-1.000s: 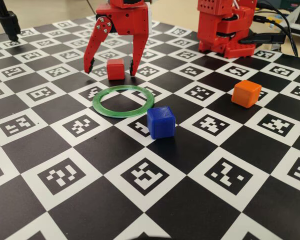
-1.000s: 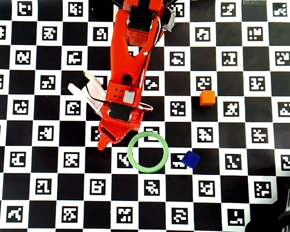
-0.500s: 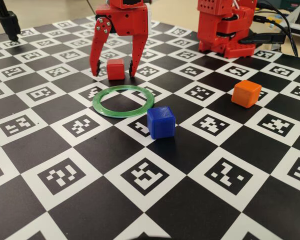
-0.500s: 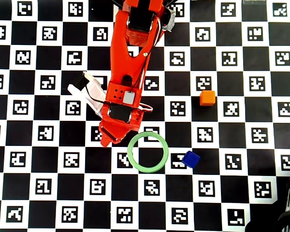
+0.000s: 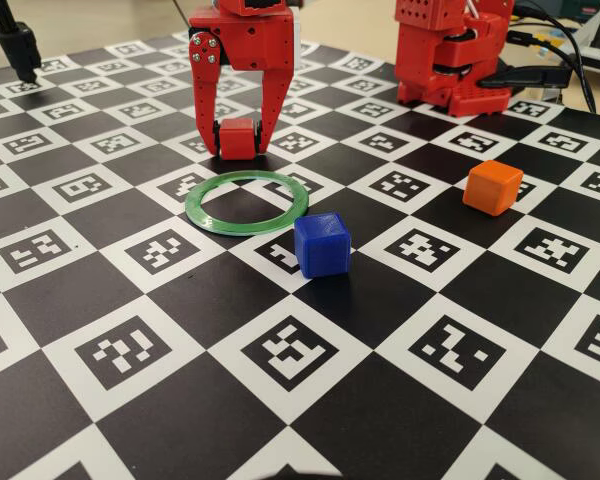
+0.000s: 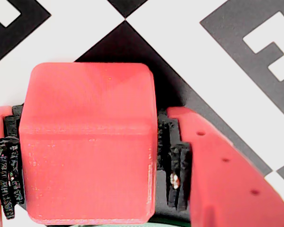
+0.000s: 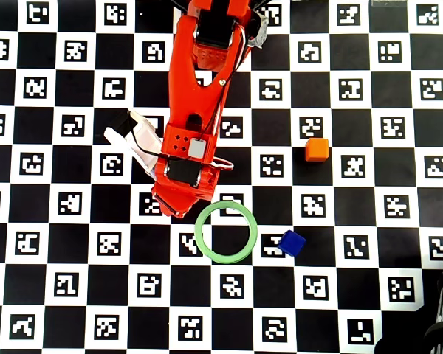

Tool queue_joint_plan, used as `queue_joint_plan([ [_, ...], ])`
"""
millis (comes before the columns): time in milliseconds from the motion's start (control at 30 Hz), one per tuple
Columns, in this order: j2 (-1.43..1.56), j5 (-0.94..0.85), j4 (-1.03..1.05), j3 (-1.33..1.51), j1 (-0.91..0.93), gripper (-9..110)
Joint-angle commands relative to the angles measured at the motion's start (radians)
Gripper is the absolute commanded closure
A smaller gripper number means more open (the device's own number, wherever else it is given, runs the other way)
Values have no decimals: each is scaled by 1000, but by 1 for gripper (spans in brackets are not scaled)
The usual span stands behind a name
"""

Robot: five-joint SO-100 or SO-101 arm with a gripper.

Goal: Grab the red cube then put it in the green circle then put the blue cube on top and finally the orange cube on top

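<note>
The red cube (image 5: pixel 236 138) rests on the checkered mat just behind the green circle (image 5: pixel 193 206). My gripper (image 5: pixel 237 152) is shut on the red cube, one finger on each side. In the wrist view the red cube (image 6: pixel 87 142) fills the frame and the black pads (image 6: pixel 176 175) press its two sides. From overhead my gripper (image 7: pixel 179 210) covers the cube and sits just left of the green circle (image 7: pixel 199 231). The blue cube (image 5: pixel 322 245) (image 7: pixel 291 243) lies right of the ring. Farther right and back stands the orange cube (image 5: pixel 493 187) (image 7: pixel 317 150).
The arm's red base (image 5: pixel 450 55) stands at the back right with dark cables (image 5: pixel 560 50) beside it. A black post (image 5: pixel 15 45) rises at the back left. The mat (image 5: pixel 280 400) is a black and white checkerboard with printed markers.
The jaws stood wide open around the red cube one second ago. They have closed in from both sides and now clamp it. The cube has shifted slightly right; the ring and other cubes have not moved.
</note>
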Motion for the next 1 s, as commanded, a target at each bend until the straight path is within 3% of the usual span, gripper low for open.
queue_joint_plan([
  [0,37,-3,-9,5,0,93],
  [367,127,-67,44,0,-12,93],
  [967,232,-325,569,-515,-55,94],
])
